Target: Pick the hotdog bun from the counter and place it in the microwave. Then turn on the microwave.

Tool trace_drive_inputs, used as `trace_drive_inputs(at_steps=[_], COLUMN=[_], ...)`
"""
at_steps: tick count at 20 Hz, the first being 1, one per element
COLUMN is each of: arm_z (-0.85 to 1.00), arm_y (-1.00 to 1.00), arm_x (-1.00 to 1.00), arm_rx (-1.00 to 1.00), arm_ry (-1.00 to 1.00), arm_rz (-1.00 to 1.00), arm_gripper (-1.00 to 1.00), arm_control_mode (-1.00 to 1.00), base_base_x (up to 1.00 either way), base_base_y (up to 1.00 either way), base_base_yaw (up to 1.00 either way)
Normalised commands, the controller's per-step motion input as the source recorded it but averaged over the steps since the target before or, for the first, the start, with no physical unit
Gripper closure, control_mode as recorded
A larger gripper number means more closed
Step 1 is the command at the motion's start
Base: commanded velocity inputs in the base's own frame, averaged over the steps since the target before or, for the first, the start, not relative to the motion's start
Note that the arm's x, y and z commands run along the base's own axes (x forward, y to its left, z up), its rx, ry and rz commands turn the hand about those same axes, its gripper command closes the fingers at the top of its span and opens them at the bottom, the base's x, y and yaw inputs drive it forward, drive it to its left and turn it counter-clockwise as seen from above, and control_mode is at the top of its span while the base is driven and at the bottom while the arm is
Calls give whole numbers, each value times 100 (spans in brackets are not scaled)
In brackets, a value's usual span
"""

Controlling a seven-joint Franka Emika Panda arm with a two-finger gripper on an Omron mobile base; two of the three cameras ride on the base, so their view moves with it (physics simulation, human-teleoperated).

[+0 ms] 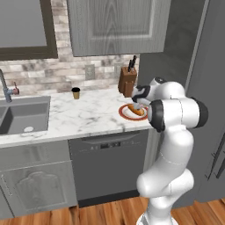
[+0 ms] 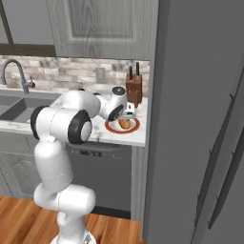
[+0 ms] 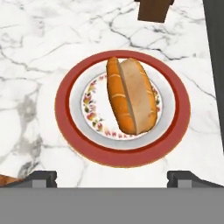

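Gripper point(image 3: 112, 177) spread wide over hotdog bun point(image 3: 131, 101) (on red-rimmed plate point(image 3: 74, 135)), seemingly clear.

You have one hotdog bun point(image 3: 131, 96) to count, split lengthwise, and it lies on the one plate point(image 3: 72, 131) here, a red-rimmed plate with a floral ring. One marble desk point(image 1: 92, 114) carries them. On it you can also count one knife block point(image 1: 127, 81) with two dark handles sticking up, and one small dark cup point(image 1: 76, 92). There is one sink point(image 1: 24, 116) with one faucet point(image 1: 5, 88) beside it. On the brick backsplash you can make out one outlet plate point(image 1: 89, 71). Below the desk sits one dishwasher point(image 1: 110, 165). You have one end effector point(image 3: 112, 177), with two fingertips point(image 3: 41, 177) set wide apart.
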Motion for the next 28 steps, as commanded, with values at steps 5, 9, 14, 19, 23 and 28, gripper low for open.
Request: trace_drive_inputs(at_steps=[5, 9, 14, 19, 23, 28], arm_z=[-17, -14, -14, -12, -9, -13], arm_y=[-4, -3, 0, 0, -1, -8], arm_x=[25, 28, 28, 24, 25, 22], arm_rx=[3, 3, 2, 2, 3, 4], arm_ry=[0, 0, 1, 0, 1, 3], arm_rz=[1, 1, 1, 1, 0, 0], arm_gripper=[-100, -100, -100, -100, -100, -100], arm_control_mode=[-100, -100, -100, -100, -100, -100], base_base_x=[0, 0, 0, 0, 0, 0], base_base_y=[0, 0, 0, 0, 0, 0], base_base_yaw=[0, 0, 0, 0, 0, 0])
